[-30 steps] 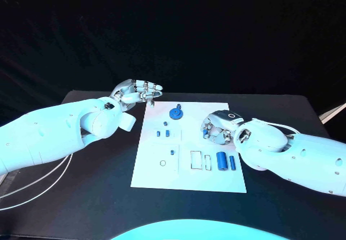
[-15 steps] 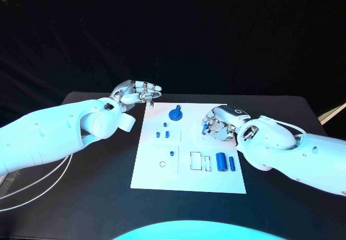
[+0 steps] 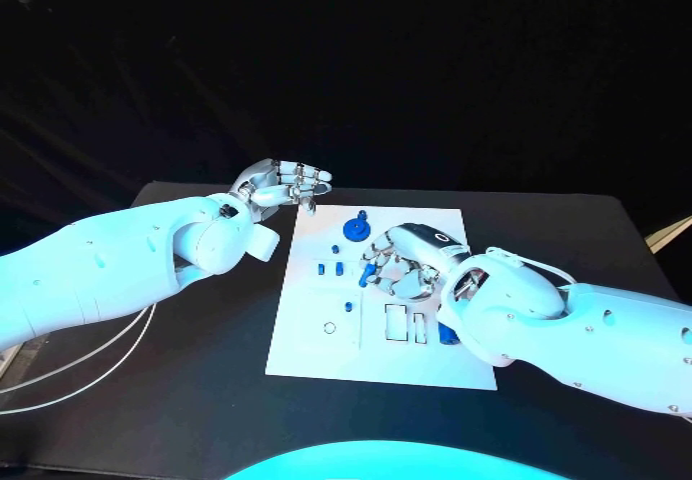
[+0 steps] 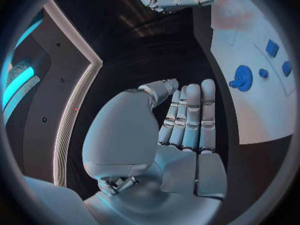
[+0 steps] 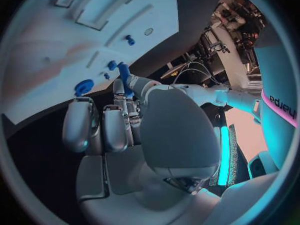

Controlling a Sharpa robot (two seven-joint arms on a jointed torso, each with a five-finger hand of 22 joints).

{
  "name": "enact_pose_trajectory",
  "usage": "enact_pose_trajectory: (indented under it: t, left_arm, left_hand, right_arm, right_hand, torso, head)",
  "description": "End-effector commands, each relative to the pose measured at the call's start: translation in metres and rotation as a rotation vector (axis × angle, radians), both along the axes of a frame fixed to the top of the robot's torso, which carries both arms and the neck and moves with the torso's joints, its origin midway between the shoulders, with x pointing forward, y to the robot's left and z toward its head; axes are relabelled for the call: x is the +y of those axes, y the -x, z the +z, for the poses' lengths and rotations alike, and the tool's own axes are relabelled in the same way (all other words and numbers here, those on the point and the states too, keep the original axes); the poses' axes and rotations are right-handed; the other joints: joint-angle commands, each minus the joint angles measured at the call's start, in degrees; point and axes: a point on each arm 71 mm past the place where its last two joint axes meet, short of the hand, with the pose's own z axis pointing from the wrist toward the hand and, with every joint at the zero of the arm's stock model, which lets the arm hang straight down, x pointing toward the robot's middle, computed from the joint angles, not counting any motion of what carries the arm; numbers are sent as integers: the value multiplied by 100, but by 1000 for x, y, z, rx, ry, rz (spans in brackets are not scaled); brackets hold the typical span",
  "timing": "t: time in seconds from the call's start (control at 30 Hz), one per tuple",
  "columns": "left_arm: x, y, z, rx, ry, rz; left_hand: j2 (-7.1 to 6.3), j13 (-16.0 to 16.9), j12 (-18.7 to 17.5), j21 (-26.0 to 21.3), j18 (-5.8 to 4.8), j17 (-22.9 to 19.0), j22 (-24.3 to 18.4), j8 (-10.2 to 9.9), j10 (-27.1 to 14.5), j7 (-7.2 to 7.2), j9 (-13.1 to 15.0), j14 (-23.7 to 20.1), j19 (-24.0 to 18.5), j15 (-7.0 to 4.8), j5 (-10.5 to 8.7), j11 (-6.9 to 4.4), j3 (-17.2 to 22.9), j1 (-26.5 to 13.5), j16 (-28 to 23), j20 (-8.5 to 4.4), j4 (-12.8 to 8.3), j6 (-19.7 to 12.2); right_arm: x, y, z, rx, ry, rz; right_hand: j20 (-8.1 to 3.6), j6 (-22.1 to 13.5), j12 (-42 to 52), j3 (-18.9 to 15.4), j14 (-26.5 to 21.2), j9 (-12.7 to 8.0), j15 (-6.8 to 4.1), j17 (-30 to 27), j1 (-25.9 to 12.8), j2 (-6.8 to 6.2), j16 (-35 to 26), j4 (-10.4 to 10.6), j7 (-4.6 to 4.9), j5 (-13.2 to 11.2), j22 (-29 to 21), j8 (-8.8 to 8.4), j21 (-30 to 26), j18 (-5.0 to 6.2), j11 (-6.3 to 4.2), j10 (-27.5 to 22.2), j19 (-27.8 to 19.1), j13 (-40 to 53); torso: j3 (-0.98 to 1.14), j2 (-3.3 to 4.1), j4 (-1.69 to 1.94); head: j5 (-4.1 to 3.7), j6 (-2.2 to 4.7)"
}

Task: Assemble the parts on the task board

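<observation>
The white task board point(image 3: 382, 350) lies in the middle of the black table. My right hand point(image 3: 404, 262) hovers over its middle and pinches a small blue rod point(image 3: 371, 272), which also shows at the fingertips in the right wrist view point(image 5: 124, 75). Just beyond it a blue gear point(image 3: 356, 230) sits on the board. Two small blue parts point(image 3: 329, 267) lie to the left of the rod. My left hand point(image 3: 281, 182) hangs off the board's far left corner; its fingers point(image 4: 187, 115) lie side by side and its palm holds nothing.
Lower on the board are a small blue peg point(image 3: 346, 305), a ring outline point(image 3: 329, 326) and two rectangular slots point(image 3: 394, 320). A blue cylinder point(image 3: 447, 337) peeks out from under my right forearm. Bare black table point(image 3: 173, 400) surrounds the board.
My right hand has moved left across the board with the blue rod, from the right edge to the middle, and now covers most of the cylinders. The left hand has stayed put.
</observation>
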Motion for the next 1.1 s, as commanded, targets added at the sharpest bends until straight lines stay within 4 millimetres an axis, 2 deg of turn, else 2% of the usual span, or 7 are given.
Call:
enact_pose_trajectory:
  t: [0.03,0.07,0.23,0.3,0.57,1.1]
  left_arm:
    - [-2,-1,1,-2,5,-3]
    - [-3,-1,1,-3,6,-4]
    - [-5,-1,0,0,9,-7]
    - [-6,-2,0,2,10,-9]
    - [-8,-2,0,3,12,-12]
    - [-9,-2,0,4,13,-14]
  left_hand:
    - [112,96,72,-72,39,-64,-51,80,-122,6,-56,-34,-57,2,26,-9,-212,-48,-53,-4,73,-40]
    - [112,96,72,-72,39,-64,-51,80,-122,6,-56,-34,-57,2,26,-9,-212,-48,-53,-4,73,-40]
    - [115,98,81,-78,38,-66,-55,90,-129,8,-55,-37,-56,4,25,-7,-216,-60,-51,-1,83,-42]
    - [115,98,81,-78,38,-66,-55,90,-129,8,-55,-37,-56,4,25,-7,-216,-60,-51,-1,83,-42]
    - [115,98,85,-82,38,-67,-58,95,-136,9,-56,-38,-56,6,24,-5,-221,-71,-49,0,92,-45]
    - [115,98,85,-82,38,-67,-58,95,-136,9,-56,-38,-56,6,24,-5,-221,-71,-49,0,92,-45]
  right_arm:
    - [14,9,-5,5,-16,45]
    - [19,12,-7,8,-18,59]
    - [33,19,-18,23,-13,95]
    - [38,22,-26,30,-5,98]
    - [46,27,-43,52,25,102]
    - [50,28,-55,56,68,111]
  right_hand:
    - [-8,78,41,351,164,334,-29,25,-209,150,80,-143,-10,87,74,385,100,-89,-115,336,96,243]
    - [-8,70,34,360,162,340,-27,12,-211,156,73,-155,-6,88,58,388,83,-85,-113,335,88,245]
    - [-6,46,13,387,156,356,-22,-7,-218,171,64,-191,4,88,73,395,94,-88,-105,329,92,251]
    - [-5,41,8,394,157,363,-21,-1,-218,172,67,-207,6,87,75,400,95,-89,-104,330,92,254]
    - [-4,38,3,400,158,370,-20,3,-222,174,69,-220,8,86,81,406,100,-90,-102,333,93,258]
    - [-3,36,0,405,158,375,-19,0,-224,175,68,-232,9,85,85,410,103,-90,-101,334,94,260]
  torso:
    - [3,-12,-3]
    - [-2,-9,-3]
    - [6,-4,11]
    - [2,-3,9]
    - [0,0,7]
    - [4,1,2]
  head:
    - [22,-20]
    - [29,-24]
    - [65,-38]
    - [92,-49]
    - [194,-109]
    - [246,-170]
